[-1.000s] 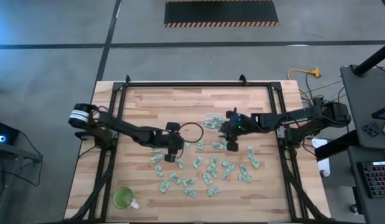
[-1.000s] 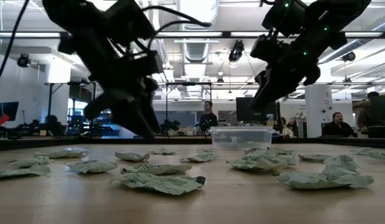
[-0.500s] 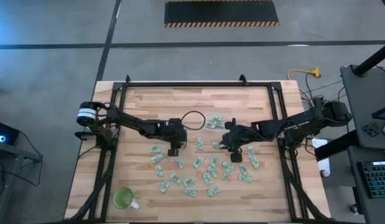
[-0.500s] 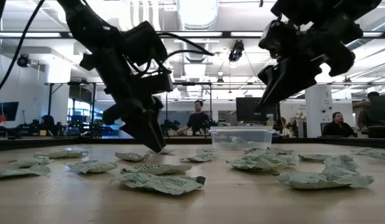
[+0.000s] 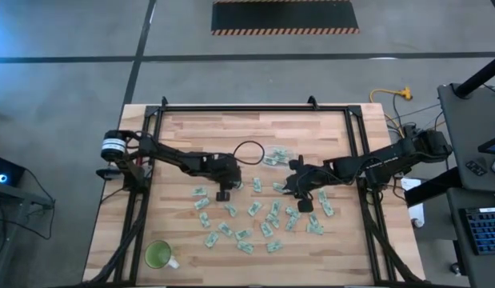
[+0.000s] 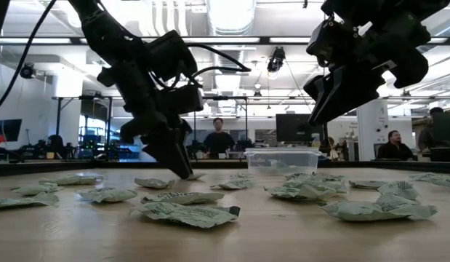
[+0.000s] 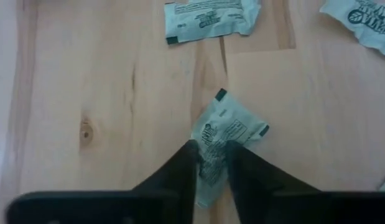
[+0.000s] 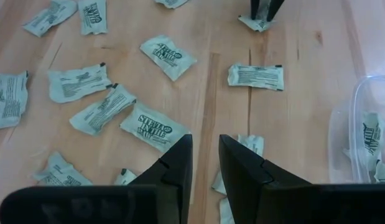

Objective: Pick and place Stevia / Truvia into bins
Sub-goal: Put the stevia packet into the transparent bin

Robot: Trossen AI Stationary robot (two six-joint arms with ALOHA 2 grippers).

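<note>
- I am working the left claw point(image 7: 211, 163) down at the bench point(image 5: 183, 136), and its two fingers are pinching one sachet point(image 7: 224, 140) by its near end — the rest of that packet is fanning out flat on the wood just ahead of the tips.
- In the low view the left claw point(image 6: 177, 166) is reaching almost to the bench surface, so I am judging the packet as barely lifted, if at all.
- I am treating these sachets as very light, thin and soft: crinkled paper that is likely to bend, slide on the smooth wood, or slip out of a shallow pinch.
- I am judging the best hold to be across the short width, well in from the edge and over the filled middle, rather than on a bare corner, which I expect would fold or tear.
- The right claw point(image 8: 201, 163) is hanging above the bench with its fingers parted and nothing between them; a sachet point(image 8: 153, 127) is lying just ahead of its tips, with more scattered beyond.
- The clear bin point(image 8: 365, 138) is sitting off to one side of the right claw, already holding a few packets — in the high view the bin point(image 5: 273, 154) is lying between the two claws, nearer the right one.
- The loose sachets point(image 5: 259, 218) are spreading mostly below both claws, on the operator's side.
</note>
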